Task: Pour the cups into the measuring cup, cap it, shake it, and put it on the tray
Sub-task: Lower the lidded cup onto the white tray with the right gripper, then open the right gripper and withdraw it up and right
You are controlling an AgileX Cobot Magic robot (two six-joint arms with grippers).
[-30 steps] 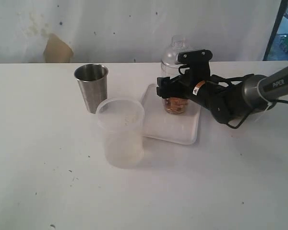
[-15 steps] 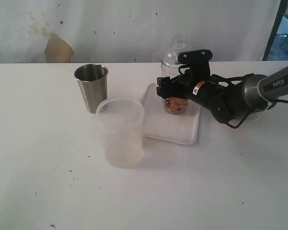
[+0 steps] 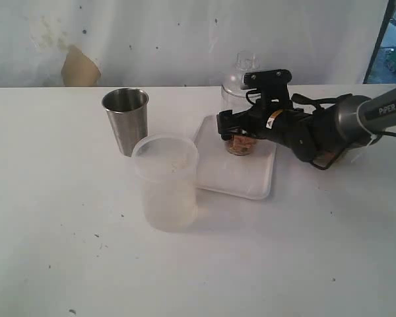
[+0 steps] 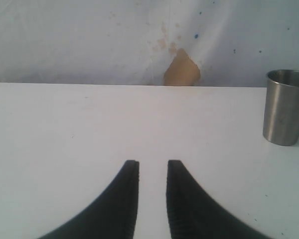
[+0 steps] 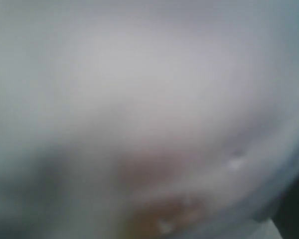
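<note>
The measuring cup [image 3: 240, 146], clear with brown contents at its bottom and a domed clear cap [image 3: 243, 69], stands upright on the white tray [image 3: 224, 177]. My right gripper [image 3: 236, 127] reaches in from the right, its black jaws on either side of the cup's middle; whether they press it does not show. A blur of the measuring cup [image 5: 149, 119] fills the right wrist view. The steel tumbler [image 3: 126, 120] [image 4: 285, 107] and the frosted plastic cup [image 3: 165, 181] stand left of the tray. My left gripper [image 4: 153, 167] hovers over bare table, slightly open and empty.
A white wall with a brown patch [image 3: 79, 66] [image 4: 182, 69] runs behind the table's far edge. The frosted cup stands close against the tray's left rim. The right arm [image 3: 330, 129] lies low over the table, right of the tray.
My right gripper has sunk a little lower along the measuring cup and its arm has shifted slightly. The measuring cup stays on the tray. The other cups have not moved.
</note>
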